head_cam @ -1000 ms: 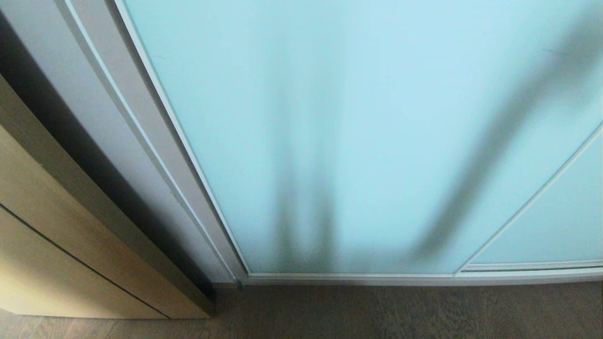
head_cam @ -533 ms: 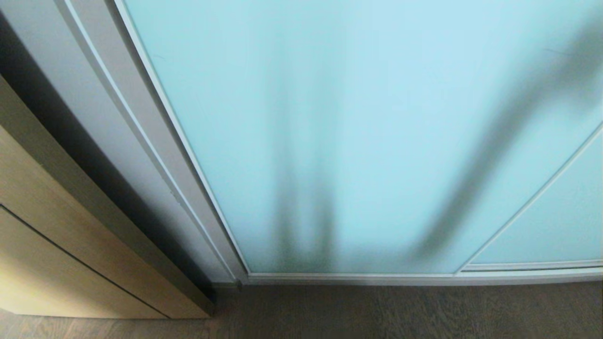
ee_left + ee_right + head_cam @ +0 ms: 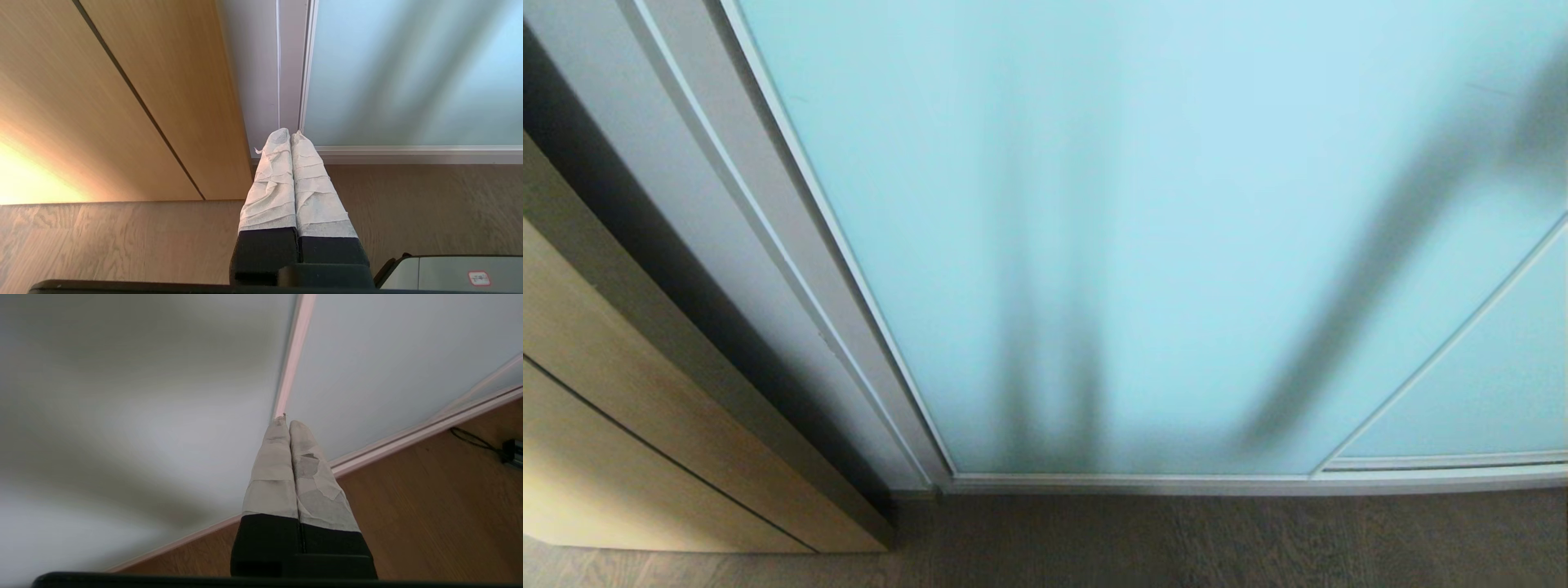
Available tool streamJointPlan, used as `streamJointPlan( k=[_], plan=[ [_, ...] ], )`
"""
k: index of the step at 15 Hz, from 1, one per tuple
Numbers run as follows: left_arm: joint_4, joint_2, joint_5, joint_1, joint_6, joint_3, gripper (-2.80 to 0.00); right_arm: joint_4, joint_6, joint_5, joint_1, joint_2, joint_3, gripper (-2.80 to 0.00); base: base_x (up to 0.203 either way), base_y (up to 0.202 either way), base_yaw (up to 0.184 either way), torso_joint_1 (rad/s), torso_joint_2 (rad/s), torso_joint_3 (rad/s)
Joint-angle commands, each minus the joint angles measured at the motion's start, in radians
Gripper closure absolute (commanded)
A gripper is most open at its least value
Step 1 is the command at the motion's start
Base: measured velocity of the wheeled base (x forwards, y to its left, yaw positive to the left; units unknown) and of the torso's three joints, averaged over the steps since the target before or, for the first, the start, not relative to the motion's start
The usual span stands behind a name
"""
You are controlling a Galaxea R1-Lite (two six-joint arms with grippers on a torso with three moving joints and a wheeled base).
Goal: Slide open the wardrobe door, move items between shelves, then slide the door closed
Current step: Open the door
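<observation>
The sliding wardrobe door, frosted aqua glass in a thin pale frame, fills the head view and stands shut against the grey side frame. The items and the shelves are hidden behind it. Neither gripper shows in the head view. In the right wrist view my right gripper is shut and empty. Its tips are pointed at the vertical frame strip between two glass panels, and I cannot tell whether they touch it. My left gripper is shut and empty, low over the floor near the door's bottom left corner.
A light wooden cabinet stands to the left of the wardrobe. A second glass panel overlaps at the right. Wooden floor runs along the bottom rail. A black cable and plug lie on the floor to the right.
The slanted dark shadow on the right of the door has shifted a little down and to the right. The door and the rest of the scene stand as before.
</observation>
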Motion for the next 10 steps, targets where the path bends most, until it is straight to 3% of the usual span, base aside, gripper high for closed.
streamJointPlan(
  k=[1,10],
  plan=[
    [0.000,0.000,0.000,0.000,0.000,0.000,0.00,-0.011,0.003,0.000,-0.002,0.020,-0.002,0.00,0.000,0.000,0.000,0.000,0.00,0.000],
    [0.000,0.000,0.000,0.000,0.000,0.000,0.00,-0.099,0.003,0.000,-0.022,0.106,-0.013,0.00,0.000,0.000,0.000,0.000,0.00,0.000]
  ],
)
